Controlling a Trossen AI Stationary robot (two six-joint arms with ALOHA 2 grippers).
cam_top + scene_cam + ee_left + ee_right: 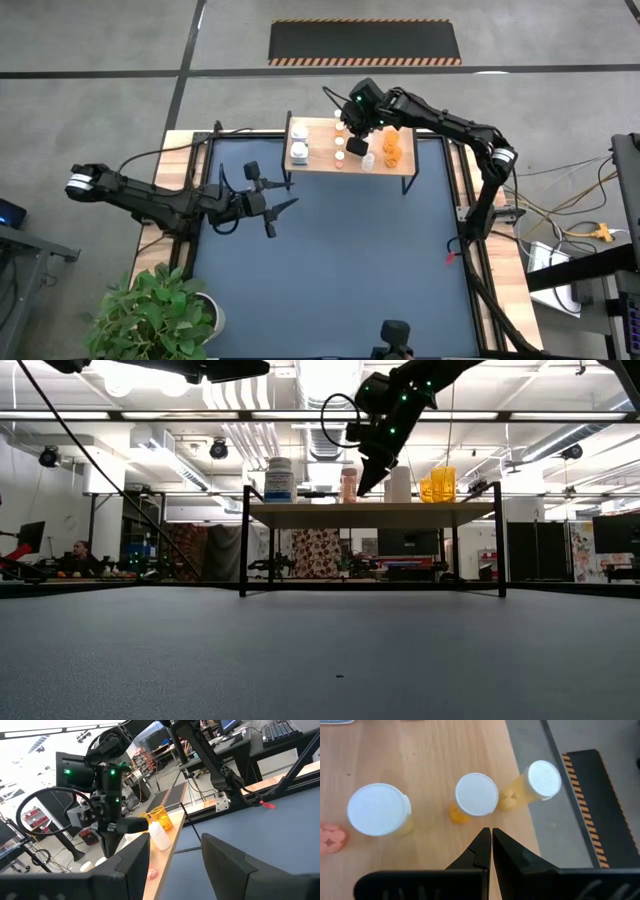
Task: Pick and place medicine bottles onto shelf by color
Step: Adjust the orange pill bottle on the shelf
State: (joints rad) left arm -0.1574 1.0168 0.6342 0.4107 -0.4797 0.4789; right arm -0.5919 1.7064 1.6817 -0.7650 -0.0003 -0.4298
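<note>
Overhead, right gripper point(356, 146) shut above shelf point(315, 162), medicine bottles point(476, 795) beneath.

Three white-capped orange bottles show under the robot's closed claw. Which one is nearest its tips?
The middle bottle, just ahead of the right gripper and its shut fingertips. The wide-capped bottle and the shelf-edge bottle stand off to either side.

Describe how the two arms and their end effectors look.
Both arms are dark, jointed, with a white band near the base and black cables looped alongside. The right end effector has tapered black fingers and green lights on its wrist housing. The left end effector has flat dark fingers.
</note>
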